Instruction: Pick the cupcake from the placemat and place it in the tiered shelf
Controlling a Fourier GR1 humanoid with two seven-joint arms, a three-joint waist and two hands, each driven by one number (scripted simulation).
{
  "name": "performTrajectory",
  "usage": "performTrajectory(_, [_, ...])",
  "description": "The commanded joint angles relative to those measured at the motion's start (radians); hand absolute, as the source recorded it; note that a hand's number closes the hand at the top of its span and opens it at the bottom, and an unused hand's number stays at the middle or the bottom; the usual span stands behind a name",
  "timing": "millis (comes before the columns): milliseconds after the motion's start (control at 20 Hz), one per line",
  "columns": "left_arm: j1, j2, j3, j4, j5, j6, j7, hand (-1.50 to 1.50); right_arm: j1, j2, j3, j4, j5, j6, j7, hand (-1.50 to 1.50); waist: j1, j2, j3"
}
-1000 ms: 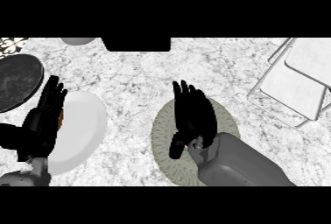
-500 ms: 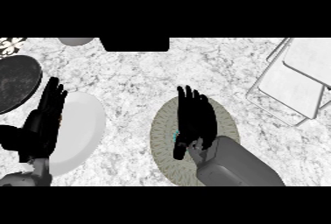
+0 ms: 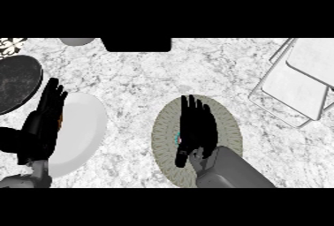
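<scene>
Two hands show; the working one is the right hand [image 3: 195, 130], spread with straight, released fingers [image 3: 187, 106] over the round placemat [image 3: 229, 132] in the lower middle. Of the cupcake [image 3: 177, 138] we see only a teal edge at the hand's left side. We should curl the fingers round it before lifting toward the tiered shelf [image 3: 294, 84], upper right. The left hand [image 3: 46, 119] rests open at the left.

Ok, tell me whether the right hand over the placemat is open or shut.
Open: the right hand lies above the placemat with its fingers straight, curled round nothing visible.
</scene>
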Motion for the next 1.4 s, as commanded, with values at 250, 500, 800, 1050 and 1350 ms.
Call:
performTrajectory(250, [0.043, -0.01, 0.032, -0.008, 0.002, -0.049, -0.034, 0.0, 0.079, 0.053, -0.038, 0.036, 0.119, 0.028, 0.032, -1.5, 0.005, 0.002, 0.0])
performTrajectory(500, [-0.022, -0.046, 0.024, 0.022, -0.036, -0.031, 0.002, 0.0, 0.074, 0.087, -0.044, 0.086, 0.144, 0.006, 0.012, -1.5, 0.005, 0.003, 0.0])
performTrajectory(800, [0.062, -0.061, 0.005, -0.074, -0.06, -0.032, 0.034, 0.0, 0.137, 0.079, -0.114, 0.104, 0.141, 0.046, -0.068, -1.5, 0.005, 0.001, 0.001])
performTrajectory(1050, [-0.076, -0.062, 0.048, 0.057, -0.055, -0.053, 0.033, 0.0, 0.096, 0.088, -0.062, 0.252, 0.222, 0.002, -0.164, 1.5, 0.004, 0.004, 0.0])
performTrajectory(1350, [-0.084, -0.056, 0.093, 0.008, -0.061, -0.059, 0.076, 0.0, 0.066, 0.088, 0.002, 0.208, 0.281, -0.008, -0.134, 1.5, 0.005, 0.003, 0.001])
